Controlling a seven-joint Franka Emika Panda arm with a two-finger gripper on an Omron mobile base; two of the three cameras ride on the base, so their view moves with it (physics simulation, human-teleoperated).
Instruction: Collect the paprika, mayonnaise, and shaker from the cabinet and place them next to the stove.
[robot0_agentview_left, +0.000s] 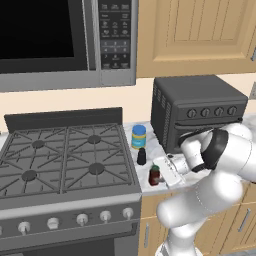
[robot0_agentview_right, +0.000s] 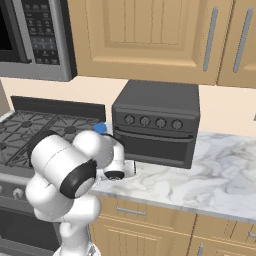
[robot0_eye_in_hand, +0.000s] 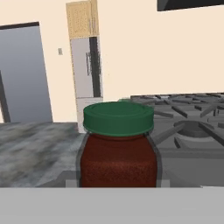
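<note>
Paprika (robot0_eye_in_hand: 118, 144) in gripper (robot0_agentview_left: 161, 175), dark-red contents.

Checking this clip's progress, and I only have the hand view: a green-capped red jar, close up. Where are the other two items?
Observer: The mayonnaise stands on the counter right of the stove, near the wall.
Operator: And the shaker?
Observer: The shaker stands just in front of the mayonnaise.
Operator: What's beyond the jar's other side?
Observer: A black toaster oven, behind the gripper shut on the paprika.
</note>
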